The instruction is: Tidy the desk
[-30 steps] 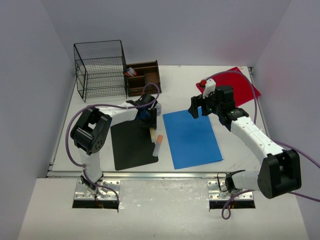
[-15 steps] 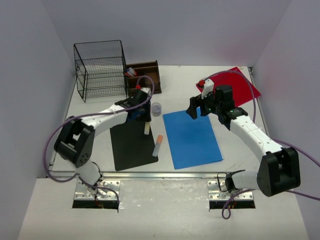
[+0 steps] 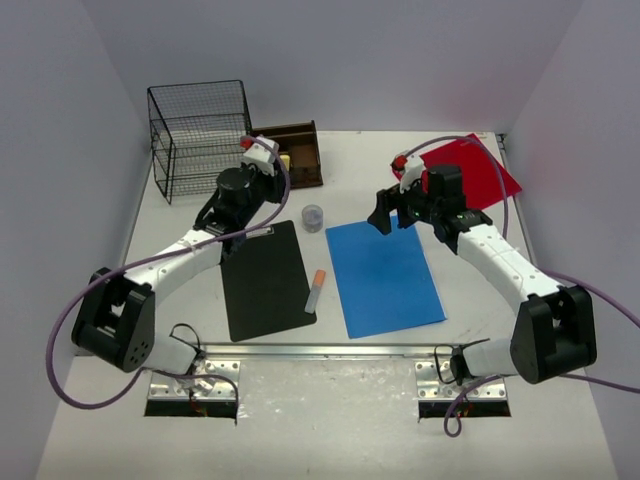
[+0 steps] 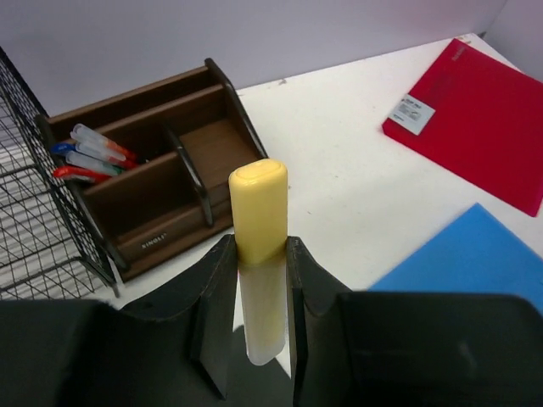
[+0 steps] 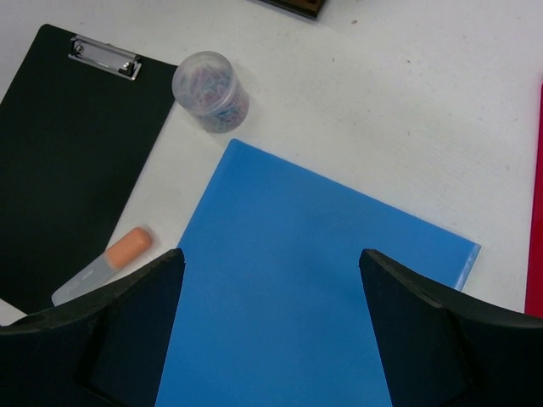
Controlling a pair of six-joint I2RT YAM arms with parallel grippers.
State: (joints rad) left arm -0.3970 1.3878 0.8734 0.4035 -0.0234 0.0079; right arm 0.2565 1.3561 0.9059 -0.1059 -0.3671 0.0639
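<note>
My left gripper (image 4: 259, 254) is shut on a yellow-capped highlighter (image 4: 259, 212), held cap-forward above the white desk (image 3: 350, 160) just in front of the brown wooden organizer (image 4: 161, 195). From above, the left gripper (image 3: 266, 162) hangs at the organizer's (image 3: 297, 150) left front. Coloured pens (image 4: 93, 153) lie in its back-left slot. My right gripper (image 5: 271, 254) stands open over the blue folder (image 5: 297, 297), nothing between its fingers; from above the right gripper (image 3: 390, 215) is at the blue folder's (image 3: 385, 275) far edge.
A black clipboard (image 3: 265, 275) lies left of the blue folder, an orange-capped highlighter (image 3: 316, 290) between them. A clear jar of clips (image 3: 313, 217) stands behind. A black wire basket (image 3: 200, 140) sits at the back left, a red folder (image 3: 475, 170) at the back right.
The left gripper closed on the yellow highlighter over the clipboard and carried it up and back toward the organizer. The right arm barely shifted.
</note>
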